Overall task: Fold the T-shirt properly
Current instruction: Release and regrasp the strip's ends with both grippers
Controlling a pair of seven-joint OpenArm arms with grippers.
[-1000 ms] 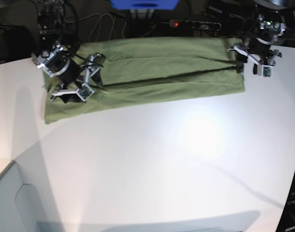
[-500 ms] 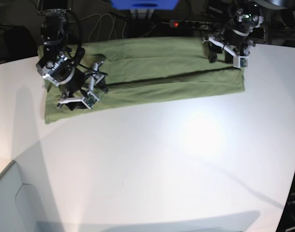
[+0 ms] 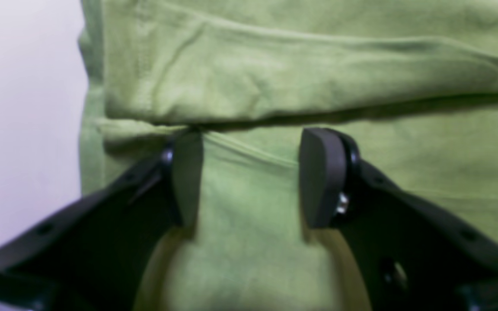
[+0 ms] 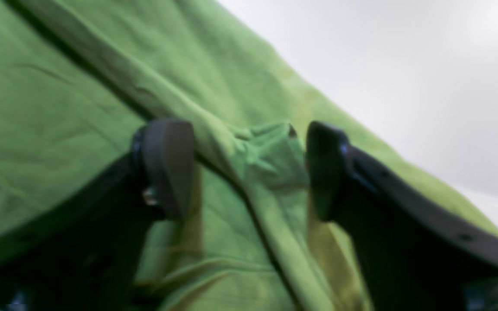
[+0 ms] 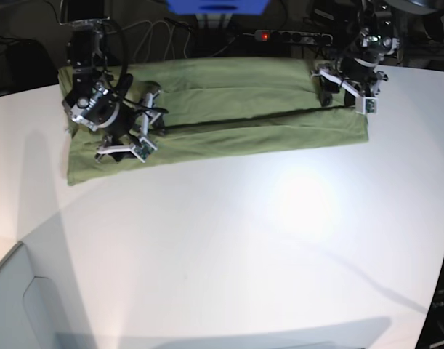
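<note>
T-shirt (image 5: 229, 109) — plain olive green, no print. Table (image 5: 265, 247) — white. Gripper pads (image 3: 322, 177) dark grey, almost black.

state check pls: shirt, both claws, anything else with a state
T-shirt: lying on the table, folded into a long band, lightly wrinkled.
Left claw: open, over the fold edge, nothing pinched.
Right claw: open, a raised fabric ridge between its pads.
Power strip: red light showing.

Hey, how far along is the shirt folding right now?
Done: the T-shirt lies as a long band on the table, its sides folded in to a seam. In hand: the left claw and right claw, both open, straddle folded edges at opposite ends. Left: folding the band crosswise.
</note>
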